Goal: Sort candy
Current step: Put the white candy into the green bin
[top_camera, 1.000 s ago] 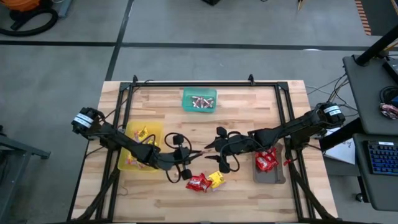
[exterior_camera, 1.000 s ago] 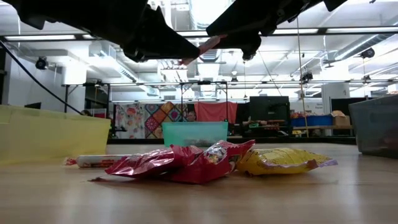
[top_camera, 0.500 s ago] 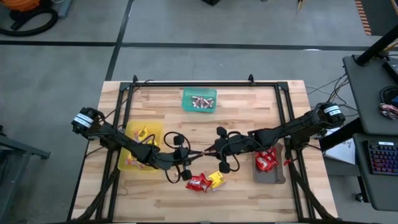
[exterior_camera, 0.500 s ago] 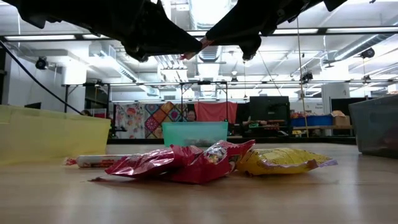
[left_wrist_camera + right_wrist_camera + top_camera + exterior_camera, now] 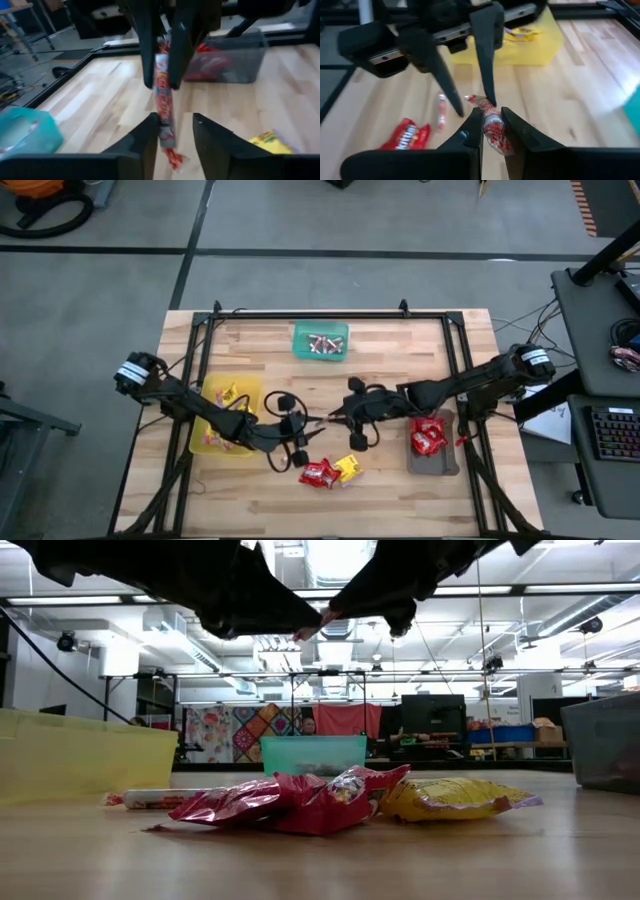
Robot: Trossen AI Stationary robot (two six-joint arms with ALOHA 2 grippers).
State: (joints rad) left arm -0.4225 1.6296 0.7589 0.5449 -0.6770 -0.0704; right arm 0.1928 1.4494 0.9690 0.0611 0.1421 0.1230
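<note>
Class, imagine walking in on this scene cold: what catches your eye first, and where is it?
Mid-table, above the wood, the left hand and right hand meet tip to tip over one roll of candy: the right pinches it, the left has opened. Below them lie red packets and a yellow packet.

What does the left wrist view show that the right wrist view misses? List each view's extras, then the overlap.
Left wrist only: the grey tray holding red packets, a corner of the green tray, and a yellow packet on the table.
Right wrist only: the yellow tray, a red packet and a loose roll on the table.
Both: the twisted roll pinched by the right gripper, between the open fingers of the left gripper.
</note>
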